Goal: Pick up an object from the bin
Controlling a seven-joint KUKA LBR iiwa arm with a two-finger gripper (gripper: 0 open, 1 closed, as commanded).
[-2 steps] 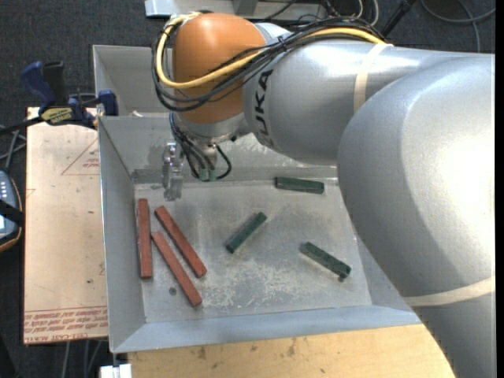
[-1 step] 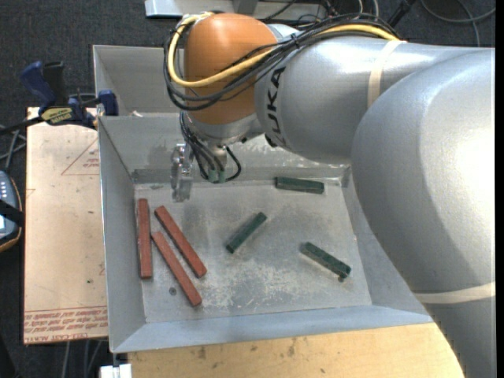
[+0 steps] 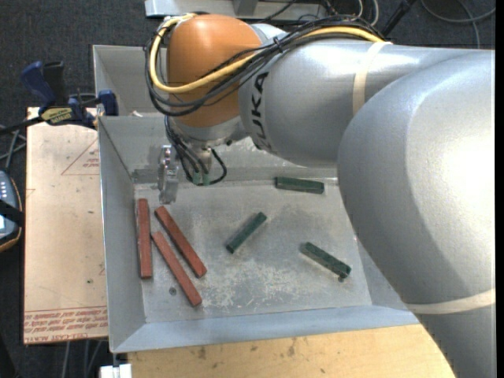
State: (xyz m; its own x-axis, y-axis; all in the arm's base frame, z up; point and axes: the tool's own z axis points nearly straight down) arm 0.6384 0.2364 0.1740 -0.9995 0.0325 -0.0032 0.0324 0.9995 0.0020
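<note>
Grey metal bin, flat red-brown sticks near tool, grip state unclear, green bars scattered

The grey metal bin sits mid-frame, its sloping walls running down to a flat floor marked with pale scuffs and what may be fine dust, thickest toward the lower middle. Six slim sticks lie flat on that floor, none stacked. At lower left, the upright red-brown stick lies along the foot of the left wall. Just beside it, the upper slanted red-brown stick and the lower slanted red-brown stick run roughly parallel, down to the right. The far green stick lies nearly level at the foot of the back wall. The middle green stick tilts up to the right at centre. The right green stick slants down to the right, well apart from the others.
</note>
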